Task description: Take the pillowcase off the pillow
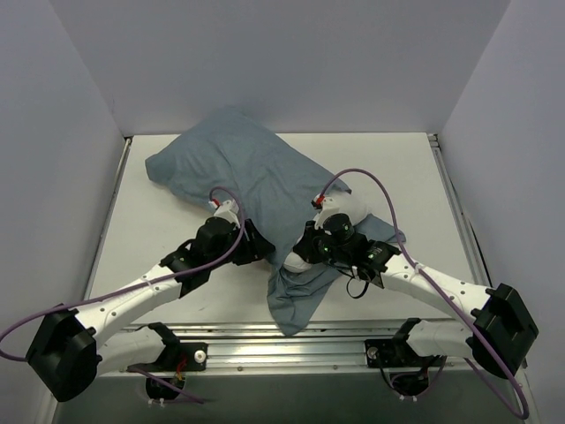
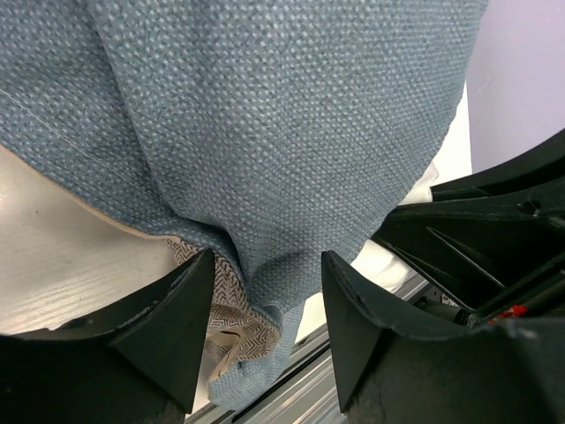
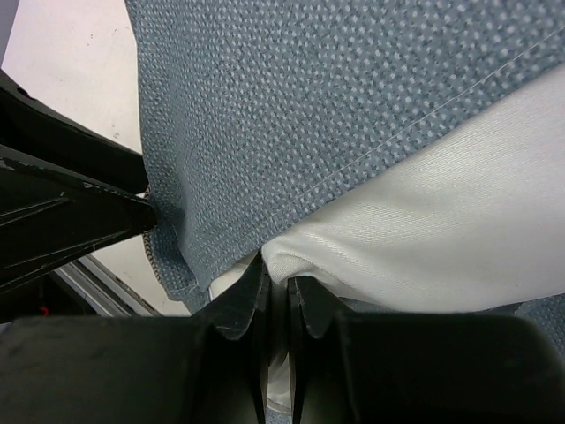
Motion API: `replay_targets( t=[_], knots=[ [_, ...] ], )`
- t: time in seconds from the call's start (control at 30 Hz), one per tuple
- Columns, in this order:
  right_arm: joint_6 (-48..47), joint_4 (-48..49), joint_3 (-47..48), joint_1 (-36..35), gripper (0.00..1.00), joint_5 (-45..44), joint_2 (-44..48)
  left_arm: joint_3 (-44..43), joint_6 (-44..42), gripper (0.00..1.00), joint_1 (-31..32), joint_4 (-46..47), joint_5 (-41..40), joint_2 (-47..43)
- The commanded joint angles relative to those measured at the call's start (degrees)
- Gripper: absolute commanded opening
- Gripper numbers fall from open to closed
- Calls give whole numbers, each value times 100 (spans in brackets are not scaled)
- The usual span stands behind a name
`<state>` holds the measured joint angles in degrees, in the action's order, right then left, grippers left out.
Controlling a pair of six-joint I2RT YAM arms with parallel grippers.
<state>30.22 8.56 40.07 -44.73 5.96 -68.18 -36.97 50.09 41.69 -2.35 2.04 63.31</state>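
Left wrist view: your left gripper has its jaws wide apart, straddling a hanging fold of the pillowcase. The cloth fills the gap and brushes the fingers, but nothing is clamped. A tan patterned face peeks out under the grey-blue, so I read this as the mouth end.

Top view: the pillowcase lies on the table as one long bundle. Its long axis runs from far left down to near centre, with a loose tail toward the near rail. Both grippers sit at that near end, close together, left on the left flank and right on the right flank.

Right wrist view: your right gripper has its jaws all but closed, pinching a tuck of the white pillow just below the stitched hem. The pillow is bare only on this right side. The rest of it is hidden inside the cloth.

My read is that separation goes along the long axis, pillow toward near right and pillowcase toward far left. The left arm is nearer the cloth. Close it on the fold before you pull, or the fold will likely slip through.
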Motion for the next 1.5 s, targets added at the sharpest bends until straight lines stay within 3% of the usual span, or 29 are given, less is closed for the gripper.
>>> replay_targets(
  t=[0.0, 0.27, 0.43, 0.5, 0.53, 0.63, 0.83, 1.0, 1.3, 1.47],
  knots=[
    [-33, 357, 299, -18, 0, -297, 94, 23, 80, 59, 32, 420, 77, 94],
    [-60, 304, 334, -27, 0, -323, 139, -30, 98, 59, 67, -108, -20, 164],
    [-51, 340, 369, -27, 0, -262, 112, 14, 80, 50, 58, -73, -37, 348],
    [-42, 322, 378, -36, 0, -244, 112, 14, 63, 43, 67, 41, -37, 462],
    [-42, 305, 396, -44, 0, -235, 121, 6, 45, 32, 67, 59, -55, 480],
    [-130, 147, 457, -45, 0, -122, 200, -134, -104, 13, 23, -168, -465, 472],
    [-306, -327, 510, -27, 0, 388, 963, -241, 18, 3, -371, -1144, -2311, 112],
    [-481, -933, 807, -18, 0, 766, 2148, 417, 765, 2, -1223, -733, -3130, -178],
    [-798, -1892, 1503, -18, 0, 1091, 2968, 621, 1714, 2, -1374, 59, -4308, 629],
    [-825, -1999, 1066, -27, 0, 1723, 2732, 367, 1366, 9, -1462, 349, -3818, 955]
  ],
)
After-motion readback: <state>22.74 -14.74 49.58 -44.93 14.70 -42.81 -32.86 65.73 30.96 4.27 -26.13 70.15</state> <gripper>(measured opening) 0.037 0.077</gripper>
